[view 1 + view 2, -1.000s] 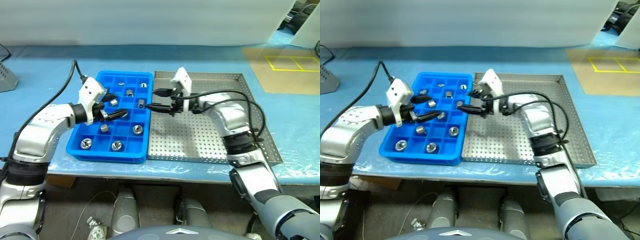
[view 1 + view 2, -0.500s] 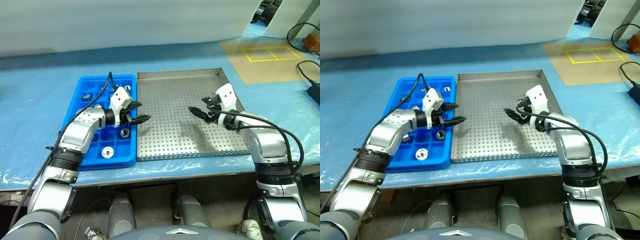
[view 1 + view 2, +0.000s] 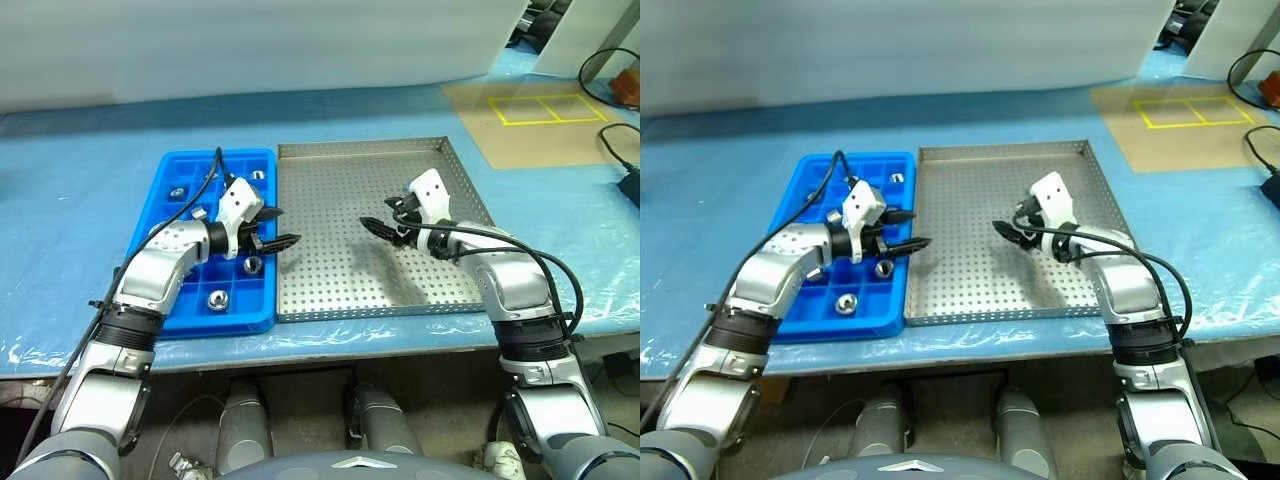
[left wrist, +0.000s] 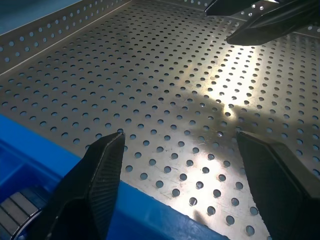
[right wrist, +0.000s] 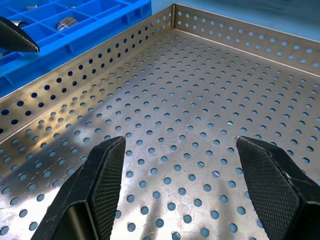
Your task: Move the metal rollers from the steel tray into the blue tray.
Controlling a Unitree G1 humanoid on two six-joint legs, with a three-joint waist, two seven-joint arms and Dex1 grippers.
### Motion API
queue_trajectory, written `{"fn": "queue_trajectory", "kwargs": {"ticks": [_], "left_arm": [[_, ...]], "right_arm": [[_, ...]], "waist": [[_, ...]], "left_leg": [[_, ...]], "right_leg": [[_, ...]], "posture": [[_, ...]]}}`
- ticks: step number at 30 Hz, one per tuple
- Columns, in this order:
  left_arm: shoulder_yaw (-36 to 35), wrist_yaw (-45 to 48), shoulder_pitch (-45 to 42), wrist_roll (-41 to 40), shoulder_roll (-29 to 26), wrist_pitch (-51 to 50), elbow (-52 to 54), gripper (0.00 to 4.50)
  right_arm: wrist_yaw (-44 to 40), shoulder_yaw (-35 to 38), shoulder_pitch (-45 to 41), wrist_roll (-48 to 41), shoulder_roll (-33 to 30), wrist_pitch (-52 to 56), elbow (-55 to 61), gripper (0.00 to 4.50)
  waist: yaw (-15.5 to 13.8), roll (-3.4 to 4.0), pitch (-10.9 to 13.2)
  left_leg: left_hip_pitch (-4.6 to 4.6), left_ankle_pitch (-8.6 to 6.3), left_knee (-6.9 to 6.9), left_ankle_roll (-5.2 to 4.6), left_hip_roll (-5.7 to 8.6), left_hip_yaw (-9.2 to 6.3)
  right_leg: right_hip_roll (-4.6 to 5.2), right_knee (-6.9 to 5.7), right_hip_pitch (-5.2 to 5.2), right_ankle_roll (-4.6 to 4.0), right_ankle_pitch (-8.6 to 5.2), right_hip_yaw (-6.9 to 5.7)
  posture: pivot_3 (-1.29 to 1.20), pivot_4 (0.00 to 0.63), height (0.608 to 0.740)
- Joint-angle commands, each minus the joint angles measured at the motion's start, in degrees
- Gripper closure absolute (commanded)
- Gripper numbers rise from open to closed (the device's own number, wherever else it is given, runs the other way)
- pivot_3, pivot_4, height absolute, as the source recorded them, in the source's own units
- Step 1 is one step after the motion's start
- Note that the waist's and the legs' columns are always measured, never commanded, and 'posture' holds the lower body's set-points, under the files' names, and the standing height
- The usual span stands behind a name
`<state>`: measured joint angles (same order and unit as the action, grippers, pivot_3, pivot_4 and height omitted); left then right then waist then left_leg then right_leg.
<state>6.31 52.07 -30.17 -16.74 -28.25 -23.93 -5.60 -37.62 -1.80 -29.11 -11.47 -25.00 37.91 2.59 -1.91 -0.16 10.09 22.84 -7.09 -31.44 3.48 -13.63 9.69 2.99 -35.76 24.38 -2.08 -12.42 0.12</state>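
Metal rollers (image 3: 217, 298) all in blue tray (image 3: 160, 318); steel tray (image 3: 440, 300) bare beneath both claws: left gripper (image 3: 283, 227), right gripper (image 3: 374, 227) apart, empty. Transfer looks done; next, withdraw.

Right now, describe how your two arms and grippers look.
Both arms have smooth silver-grey shells with black bands at the joints. Each wrist carries a white block-shaped housing. The left gripper and right gripper each have two black tapered fingers with finely cross-hatched inner pads. A thin black cable loops to the left wrist; black cables run along the right forearm.
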Motion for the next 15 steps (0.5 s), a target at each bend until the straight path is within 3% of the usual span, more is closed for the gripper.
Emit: {"fn": "queue_trajectory", "kwargs": {"ticks": [1,15], "left_arm": [[-2.5,-1.4,1.2,-1.0,-0.6,-0.8,4.2,0.75],[-2.4,-1.8,1.7,-0.9,-0.1,-1.3,4.5,0.75]], "right_arm": [[-1.7,0.2,-3.4,-1.5,-0.3,-1.3,0.0,0.86],[-2.3,0.0,-3.8,-1.2,-0.6,-1.3,-0.3,0.86]], "waist": [[-0.2,0.01,0.0],[-0.9,0.01,0.0]], "left_leg": [[0.0,0.0,0.0,0.0,0.0,0.0],[0.0,-0.03,0.0,-0.05,0.01,0.0]], "right_leg": [[0.0,-0.01,0.0,0.0,0.0,0.0],[0.04,0.01,-0.03,0.0,0.0,-0.04]], "posture": [[-0.14,0.15,0.74],[-0.16,0.15,0.74]]}}
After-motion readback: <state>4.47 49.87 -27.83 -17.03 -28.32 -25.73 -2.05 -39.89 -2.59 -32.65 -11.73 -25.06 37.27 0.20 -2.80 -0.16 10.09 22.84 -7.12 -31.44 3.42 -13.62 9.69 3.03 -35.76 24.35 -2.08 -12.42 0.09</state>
